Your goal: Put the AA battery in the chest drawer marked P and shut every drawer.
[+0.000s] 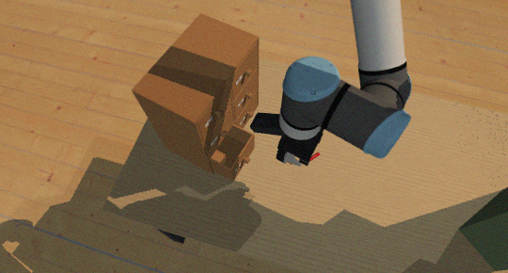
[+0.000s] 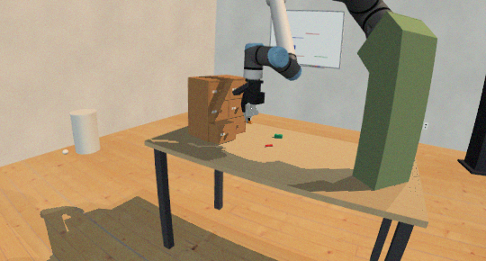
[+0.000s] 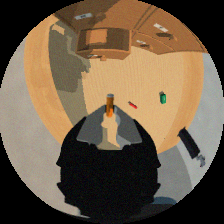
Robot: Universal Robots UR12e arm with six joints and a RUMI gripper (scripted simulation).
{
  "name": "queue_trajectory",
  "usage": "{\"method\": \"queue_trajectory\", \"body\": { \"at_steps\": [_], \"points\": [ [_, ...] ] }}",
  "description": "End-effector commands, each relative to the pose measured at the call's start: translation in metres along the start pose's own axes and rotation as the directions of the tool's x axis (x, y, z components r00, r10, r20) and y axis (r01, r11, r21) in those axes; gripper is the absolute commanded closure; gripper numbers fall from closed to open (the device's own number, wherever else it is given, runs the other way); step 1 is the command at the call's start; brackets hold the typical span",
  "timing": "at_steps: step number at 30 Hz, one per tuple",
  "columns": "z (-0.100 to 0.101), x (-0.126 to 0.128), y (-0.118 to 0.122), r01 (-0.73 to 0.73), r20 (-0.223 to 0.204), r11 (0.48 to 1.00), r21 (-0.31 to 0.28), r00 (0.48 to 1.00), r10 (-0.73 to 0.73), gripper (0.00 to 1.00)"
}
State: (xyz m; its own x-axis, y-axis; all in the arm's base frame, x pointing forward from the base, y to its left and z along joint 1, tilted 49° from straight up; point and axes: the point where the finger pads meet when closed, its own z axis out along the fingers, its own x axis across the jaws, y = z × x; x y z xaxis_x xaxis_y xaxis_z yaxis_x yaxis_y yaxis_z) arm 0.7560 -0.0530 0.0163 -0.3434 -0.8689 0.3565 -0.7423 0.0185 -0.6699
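Note:
The wooden chest (image 1: 202,90) stands upright on the table with its bottom drawer (image 1: 233,152) pulled out and open at the top; in the wrist view this drawer (image 3: 106,42) lies ahead of the fingers. I cannot read the drawer labels. My gripper (image 1: 293,160) hangs just right of the open drawer, a little above the table, pointing down. It is shut on the AA battery (image 3: 110,104), an orange cylinder that sticks out past the fingertips. In the exterior view the gripper (image 2: 248,118) is close in front of the chest's drawers.
A small red thing (image 3: 133,105) and a small green thing (image 3: 162,98) lie on the table to the right of the gripper. A tall green block (image 2: 396,100) stands at the table's far right end. A white cylinder (image 2: 85,131) stands on the floor.

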Motion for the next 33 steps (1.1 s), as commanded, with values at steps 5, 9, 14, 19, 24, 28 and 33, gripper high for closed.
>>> {"method": "queue_trajectory", "body": {
  "at_steps": [5,9,14,19,24,28,33],
  "points": [
    [-0.0008,-0.0002,-0.0002,0.000,0.000,1.000,0.002,1.000,0.000,0.95],
    [-0.0007,-0.0002,-0.0002,0.000,0.000,1.000,0.005,1.000,0.000,0.95],
    [-0.0007,-0.0002,-0.0002,0.000,0.000,1.000,0.009,1.000,0.000,0.95],
    [-0.0005,-0.0003,-0.0001,0.000,0.001,1.000,0.020,1.000,0.000,0.95],
    [-0.0005,-0.0003,0.0000,0.000,0.000,0.999,0.037,1.000,0.000,0.95],
    [-0.0005,-0.0002,0.0002,0.000,0.000,0.999,0.055,1.000,0.000,0.95],
    [-0.0003,-0.0003,0.0002,0.000,0.001,0.997,0.071,1.000,0.000,0.95]
  ]
}}
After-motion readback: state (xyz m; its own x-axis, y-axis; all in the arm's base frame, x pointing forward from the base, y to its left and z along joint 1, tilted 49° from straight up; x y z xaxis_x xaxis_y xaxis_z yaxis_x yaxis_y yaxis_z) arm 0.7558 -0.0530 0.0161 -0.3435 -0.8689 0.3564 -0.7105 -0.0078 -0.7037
